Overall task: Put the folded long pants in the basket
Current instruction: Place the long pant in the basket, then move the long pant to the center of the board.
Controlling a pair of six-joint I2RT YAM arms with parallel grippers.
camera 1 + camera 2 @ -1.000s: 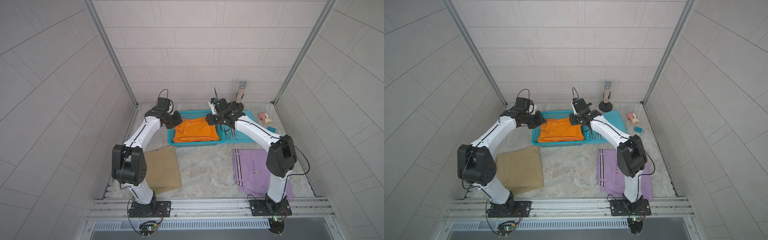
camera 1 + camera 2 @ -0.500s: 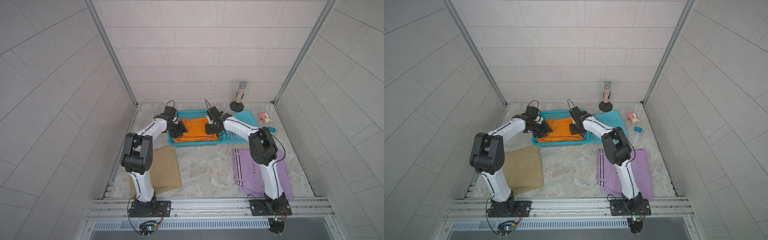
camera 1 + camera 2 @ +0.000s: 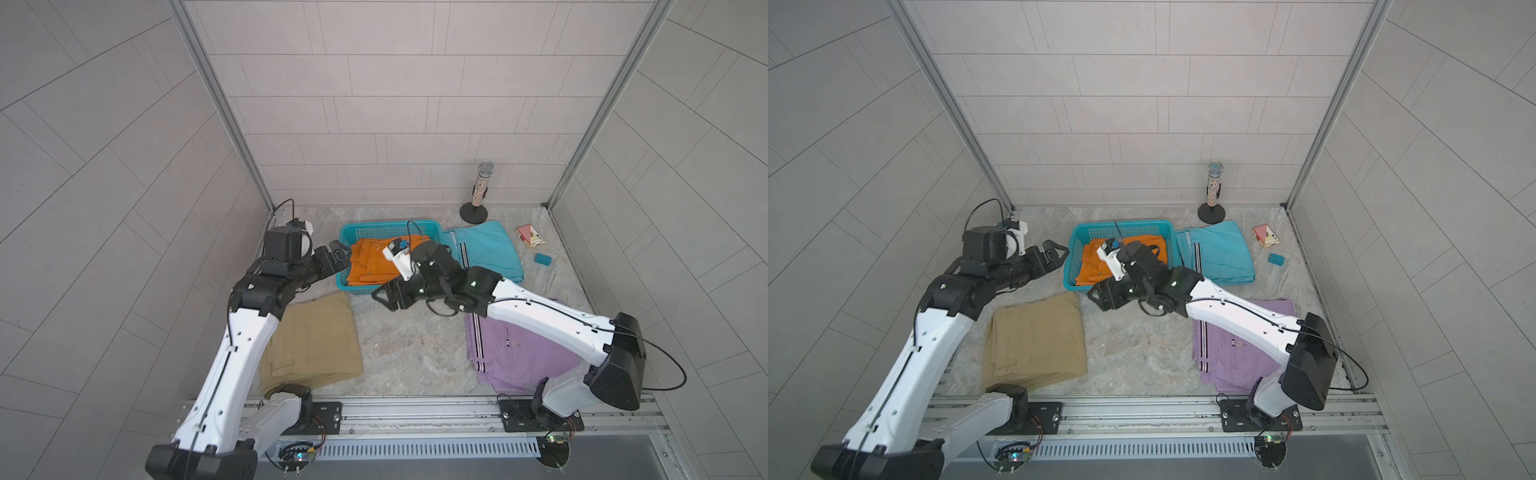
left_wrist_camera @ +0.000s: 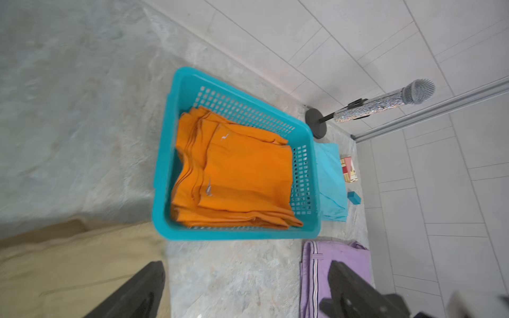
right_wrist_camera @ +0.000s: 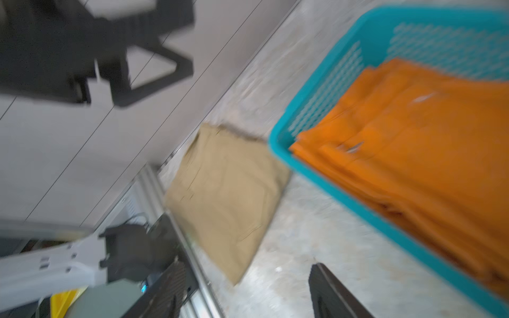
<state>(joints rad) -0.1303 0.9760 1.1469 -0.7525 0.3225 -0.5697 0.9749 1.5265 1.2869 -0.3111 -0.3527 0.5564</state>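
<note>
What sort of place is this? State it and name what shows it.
Probably a robot test booth, not a real room: tiled wall panels joined by aluminium posts, two robot arms bolted to a metal rail, and folded pants laid out near a basket.

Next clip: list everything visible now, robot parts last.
basket: one, turquoise, back centre
orange pants: one, orange, inside the basket
turquoise pants: one, turquoise, right of the basket
khaki pants: one, tan, front left
lilac pants: one, lilac, front right
microphone: one, glittery silver, back right, on black stand
box: one, red, far right
block: one, teal, beside the box
left gripper: one, black, open, left of the basket
right gripper: one, black, open, in front of the basket
</note>
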